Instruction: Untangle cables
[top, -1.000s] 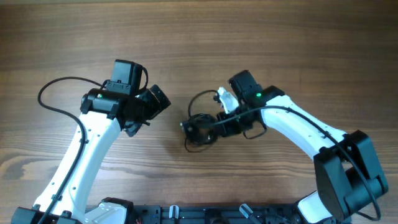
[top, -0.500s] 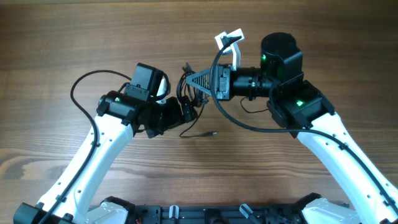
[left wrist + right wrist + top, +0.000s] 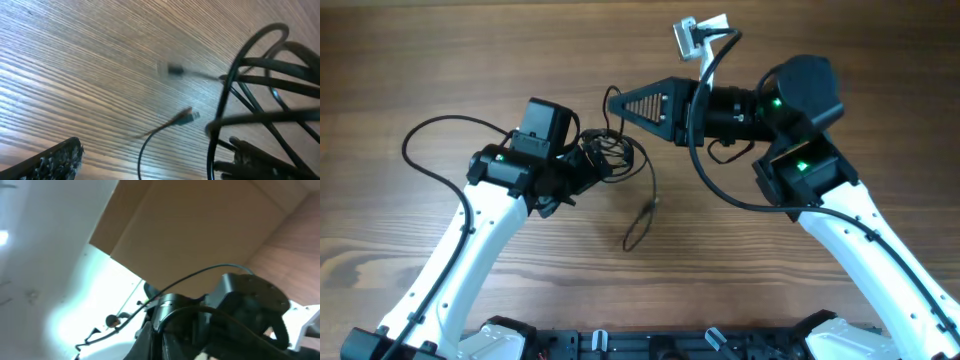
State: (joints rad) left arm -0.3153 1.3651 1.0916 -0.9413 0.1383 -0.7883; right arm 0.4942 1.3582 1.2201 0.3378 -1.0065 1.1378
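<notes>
Overhead, left jaws wide amid cables (image 3: 615, 152), right jaws pinching one

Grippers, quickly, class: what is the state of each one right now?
Left gripper: open, cables close by, not gripped.
Right gripper: shut on a strand of the cables.

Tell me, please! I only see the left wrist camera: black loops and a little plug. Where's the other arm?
Observer: The right end effector is on the far side of the cables, pointing left. It is shut and seems to pinch one of them.
Operator: Is my arm close to it?
Observer: Yes. The left end effector sits open right at the tangle, just below it in the overhead view.
Operator: Is anything hanging out?
Observer: One loose strand leaves the tangle and curves toward the robot's side.
</notes>
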